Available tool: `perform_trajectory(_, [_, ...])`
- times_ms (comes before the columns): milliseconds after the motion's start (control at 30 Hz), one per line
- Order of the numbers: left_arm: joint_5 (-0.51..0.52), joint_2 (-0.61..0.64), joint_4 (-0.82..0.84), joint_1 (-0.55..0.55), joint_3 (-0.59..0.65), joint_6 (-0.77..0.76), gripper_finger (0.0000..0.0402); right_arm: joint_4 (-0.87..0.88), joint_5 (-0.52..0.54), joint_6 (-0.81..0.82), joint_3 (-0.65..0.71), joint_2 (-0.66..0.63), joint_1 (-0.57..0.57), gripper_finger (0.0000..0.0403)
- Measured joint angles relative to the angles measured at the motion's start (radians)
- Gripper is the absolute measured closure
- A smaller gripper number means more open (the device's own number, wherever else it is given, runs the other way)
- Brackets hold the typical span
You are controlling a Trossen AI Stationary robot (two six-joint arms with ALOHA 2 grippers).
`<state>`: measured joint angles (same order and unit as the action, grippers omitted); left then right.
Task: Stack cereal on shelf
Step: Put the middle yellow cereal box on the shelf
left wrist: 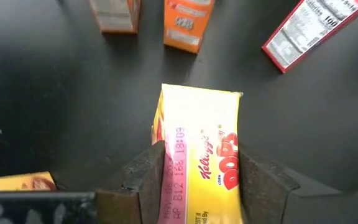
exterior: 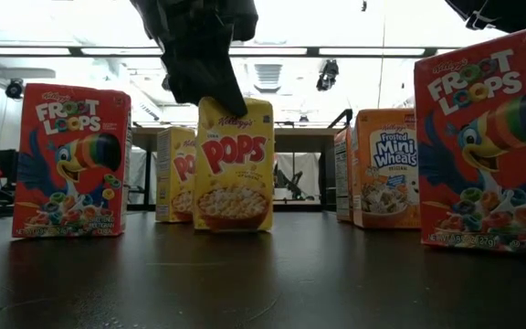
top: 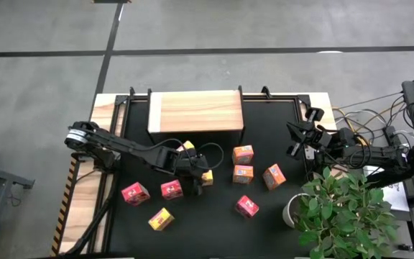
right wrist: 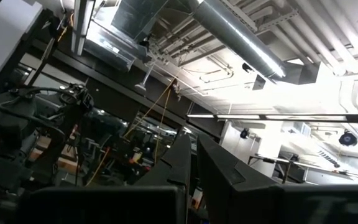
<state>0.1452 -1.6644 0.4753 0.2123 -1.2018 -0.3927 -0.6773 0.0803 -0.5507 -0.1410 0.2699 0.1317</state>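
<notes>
My left gripper [top: 198, 173] reaches over the black mat and is shut on a yellow cereal box [top: 206, 177], which the low view shows as the yellow Pops box [exterior: 235, 164] under the gripper [exterior: 204, 68]. A second yellow box [top: 187, 149] stands just behind it, a third [top: 161, 219] nearer the front edge. Pink-red boxes [top: 134, 193] [top: 171, 189] [top: 246, 206] and orange boxes [top: 243, 153] [top: 243, 173] [top: 274, 176] stand on the mat. The wooden shelf [top: 195, 111] lies at the far edge with a bare top. My right gripper [top: 298, 138] waits shut at the right, pointing upward. My left gripper pinches the yellow box by its upper end [left wrist: 197, 155], one finger [left wrist: 146, 177] on each broad face [left wrist: 261, 183]. It comes from above, pointing down. In the low view the box stands nearly upright, its bottom edge [exterior: 234, 227] on or just at the mat.
A potted plant [top: 343, 208] stands at the mat's right front corner, close to the right arm. Cables and gear lie beyond the right edge. A black frame [top: 279, 97] borders the mat beside the shelf. Bare mat shows between the shelf and the boxes.
</notes>
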Motion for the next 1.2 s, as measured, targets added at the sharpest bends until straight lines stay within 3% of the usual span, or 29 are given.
perform_trajectory(167, [-0.002,0.023,0.128,-0.013,-0.107,0.156,0.0246,0.000,0.000,0.000,0.000,0.000,0.000,0.0385])
perform_trajectory(467, [-0.029,0.088,0.520,-0.104,-0.439,0.616,0.0246,0.001,0.000,0.000,0.000,0.000,0.000,0.0385])
perform_trajectory(700, [-0.049,0.097,0.740,-0.364,-0.580,0.839,0.0246,0.001,0.000,0.000,0.000,0.000,0.000,0.0385])
perform_trajectory(933, [-0.320,0.098,0.742,-0.712,-0.607,0.999,0.0246,0.015,0.000,0.003,0.000,0.000,0.000,0.0385])
perform_trajectory(1200, [-0.451,0.096,0.756,-0.934,-0.592,1.066,0.0246,0.017,0.000,0.028,0.000,0.000,0.000,0.0385])
